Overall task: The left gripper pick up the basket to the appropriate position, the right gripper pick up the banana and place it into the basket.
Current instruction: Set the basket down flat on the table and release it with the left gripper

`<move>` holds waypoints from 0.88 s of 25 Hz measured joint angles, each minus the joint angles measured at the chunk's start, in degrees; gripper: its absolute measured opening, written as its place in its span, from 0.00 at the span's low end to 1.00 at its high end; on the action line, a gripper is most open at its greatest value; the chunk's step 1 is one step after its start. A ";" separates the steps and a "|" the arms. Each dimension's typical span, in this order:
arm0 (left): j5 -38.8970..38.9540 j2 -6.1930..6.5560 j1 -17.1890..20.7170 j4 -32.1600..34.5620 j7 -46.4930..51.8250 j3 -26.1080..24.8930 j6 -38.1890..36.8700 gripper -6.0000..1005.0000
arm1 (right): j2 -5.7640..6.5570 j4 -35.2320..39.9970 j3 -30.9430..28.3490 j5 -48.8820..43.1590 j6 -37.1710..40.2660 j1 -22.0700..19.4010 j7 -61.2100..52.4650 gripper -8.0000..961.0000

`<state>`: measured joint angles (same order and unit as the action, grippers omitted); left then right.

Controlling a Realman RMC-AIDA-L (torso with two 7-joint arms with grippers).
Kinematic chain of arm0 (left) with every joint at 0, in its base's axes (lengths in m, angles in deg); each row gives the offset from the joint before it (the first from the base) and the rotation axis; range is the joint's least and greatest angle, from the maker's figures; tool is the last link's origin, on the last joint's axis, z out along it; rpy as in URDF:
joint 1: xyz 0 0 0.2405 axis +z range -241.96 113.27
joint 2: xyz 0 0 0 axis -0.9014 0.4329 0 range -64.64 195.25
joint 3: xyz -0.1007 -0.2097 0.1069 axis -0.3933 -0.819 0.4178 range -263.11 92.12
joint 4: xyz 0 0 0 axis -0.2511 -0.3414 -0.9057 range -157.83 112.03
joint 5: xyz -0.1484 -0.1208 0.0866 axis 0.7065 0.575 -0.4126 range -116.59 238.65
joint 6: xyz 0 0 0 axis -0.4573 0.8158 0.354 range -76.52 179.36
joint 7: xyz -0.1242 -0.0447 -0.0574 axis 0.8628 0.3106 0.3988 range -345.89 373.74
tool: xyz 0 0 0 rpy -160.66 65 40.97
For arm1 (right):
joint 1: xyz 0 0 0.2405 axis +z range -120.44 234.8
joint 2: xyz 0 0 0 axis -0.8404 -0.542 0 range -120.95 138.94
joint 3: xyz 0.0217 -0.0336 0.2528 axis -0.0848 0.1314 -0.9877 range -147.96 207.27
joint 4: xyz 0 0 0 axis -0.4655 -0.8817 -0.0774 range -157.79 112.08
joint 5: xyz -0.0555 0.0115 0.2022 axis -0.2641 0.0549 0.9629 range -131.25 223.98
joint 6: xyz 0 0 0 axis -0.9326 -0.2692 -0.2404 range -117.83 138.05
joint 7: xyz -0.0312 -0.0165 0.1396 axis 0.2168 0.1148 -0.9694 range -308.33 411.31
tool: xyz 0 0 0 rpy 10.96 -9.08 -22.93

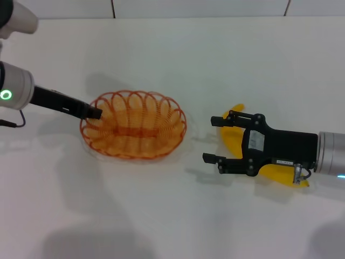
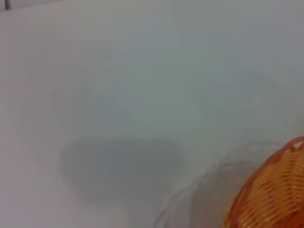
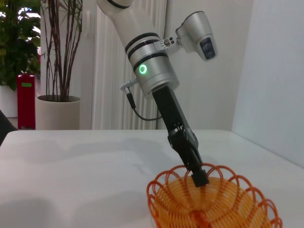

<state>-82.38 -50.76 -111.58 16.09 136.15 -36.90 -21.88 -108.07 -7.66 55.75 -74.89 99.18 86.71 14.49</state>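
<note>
The orange wire basket [image 1: 133, 125] sits on the white table, left of centre. My left gripper [image 1: 95, 113] is at the basket's left rim, its fingers together on the wire; the right wrist view shows it [image 3: 199, 178] pinching the rim of the basket [image 3: 223, 204]. The left wrist view shows only a part of the basket [image 2: 270, 194]. The yellow banana [image 1: 232, 140] lies on the table right of the basket. My right gripper [image 1: 214, 138] hovers over it, open and empty, with its fingers pointing toward the basket. The gripper's body hides the middle of the banana.
The white table [image 1: 215, 65] runs back to a tiled wall at the far edge. There is a gap of bare table between the basket and the banana. Past the table, the right wrist view shows potted plants [image 3: 57, 57] and a radiator.
</note>
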 joint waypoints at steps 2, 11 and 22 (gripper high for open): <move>-0.15 0.10 -0.69 -1.39 -0.12 0.01 0.03 0.08 | 0.00 0.00 0.10 0.00 0.03 0.12 0.00 0.83; -1.14 0.14 -1.77 -2.53 -0.50 0.01 0.07 0.08 | 0.00 0.01 0.12 -0.01 0.11 0.17 0.00 0.83; -1.49 0.00 -1.90 -2.16 -0.16 0.45 0.15 0.08 | 0.00 0.00 0.18 -0.03 0.17 0.17 0.00 0.83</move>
<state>-83.87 -50.76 -113.48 13.94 135.99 -36.44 -21.72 -108.07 -7.65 55.93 -74.92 99.35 86.89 14.49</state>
